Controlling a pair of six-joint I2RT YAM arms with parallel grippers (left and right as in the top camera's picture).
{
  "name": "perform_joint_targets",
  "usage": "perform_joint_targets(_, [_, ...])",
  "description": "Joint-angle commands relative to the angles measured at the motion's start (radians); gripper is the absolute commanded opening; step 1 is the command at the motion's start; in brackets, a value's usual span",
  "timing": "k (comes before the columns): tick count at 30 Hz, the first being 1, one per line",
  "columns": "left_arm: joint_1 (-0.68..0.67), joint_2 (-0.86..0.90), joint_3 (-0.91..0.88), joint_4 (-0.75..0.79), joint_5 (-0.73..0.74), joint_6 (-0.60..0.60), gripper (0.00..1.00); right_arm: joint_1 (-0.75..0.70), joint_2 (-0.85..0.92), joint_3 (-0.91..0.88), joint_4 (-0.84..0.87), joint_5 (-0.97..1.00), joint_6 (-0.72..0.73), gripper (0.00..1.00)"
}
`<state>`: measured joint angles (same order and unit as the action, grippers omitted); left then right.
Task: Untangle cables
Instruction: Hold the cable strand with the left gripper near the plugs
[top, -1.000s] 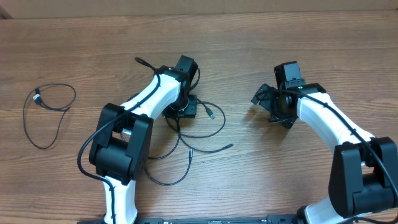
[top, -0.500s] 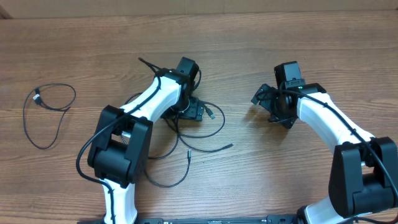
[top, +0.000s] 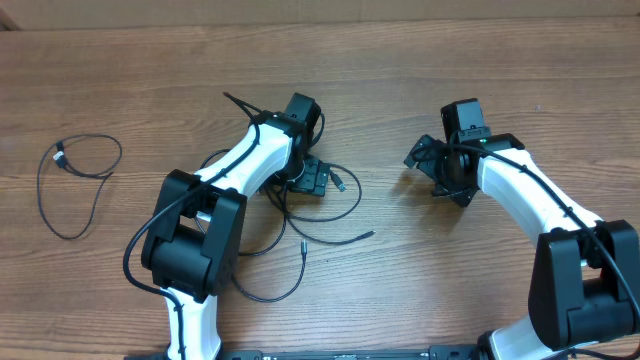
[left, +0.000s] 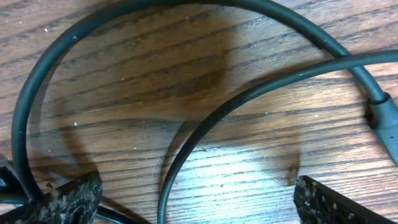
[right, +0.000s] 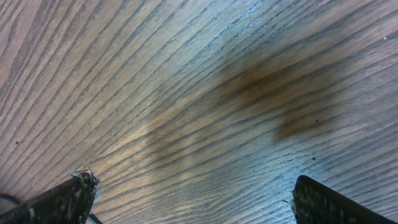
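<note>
Cables (left: 247, 94) — seemingly unheld — under left gripper (left: 199, 200).

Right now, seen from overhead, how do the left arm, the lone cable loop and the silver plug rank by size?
1. left arm, by far the largest
2. lone cable loop
3. silver plug, tiny
No close calls here.

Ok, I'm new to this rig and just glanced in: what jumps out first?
The tangle of black cables sits at centre, the left gripper open just above its loops. A separate cable lies alone at far left, while the right gripper hangs open over bare table.
</note>
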<state>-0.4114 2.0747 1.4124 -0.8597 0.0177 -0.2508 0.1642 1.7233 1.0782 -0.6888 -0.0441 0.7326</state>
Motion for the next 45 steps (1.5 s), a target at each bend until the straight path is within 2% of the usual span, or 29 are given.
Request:
perform_joint_targets(1, [0.011,0.118,-0.084,0.005,0.034,0.023,1.0,-0.004,-0.021,0.01,0.006,0.009,-0.005,1.0])
perform_joint_targets(16, [0.011,0.118,-0.084,0.006,0.035,0.027,1.0,-0.004,-0.021,0.01,0.006,0.009,-0.005,1.0])
perform_joint_targets(19, [0.011,0.118,-0.084,0.006,0.035,0.027,0.9,-0.004,-0.021,0.01,0.006,0.009,-0.005,1.0])
perform_joint_targets(24, [0.011,0.118,-0.084,0.006,0.034,0.027,0.81,-0.004,-0.021,0.01,0.006,0.009,-0.005,1.0])
perform_joint_targets(26, [0.011,0.118,-0.084,0.006,0.035,0.027,0.86,-0.004,-0.021,0.01,0.006,0.009,-0.005,1.0])
perform_joint_targets(28, [0.011,0.118,-0.084,0.006,0.034,0.027,0.98,-0.004,-0.021,0.01,0.006,0.009,-0.005,1.0])
perform_joint_targets(37, [0.011,0.118,-0.084,0.006,0.034,0.027,0.98,-0.004,-0.021,0.01,0.006,0.009,-0.005,1.0])
perform_joint_targets(41, [0.011,0.118,-0.084,0.014,0.034,0.027,0.95,-0.004,-0.021,0.01,0.006,0.009,-0.005,1.0])
perform_joint_targets(45, [0.011,0.118,-0.084,0.019,0.034,0.027,0.96,-0.004,-0.021,0.01,0.006,0.009,-0.005,1.0])
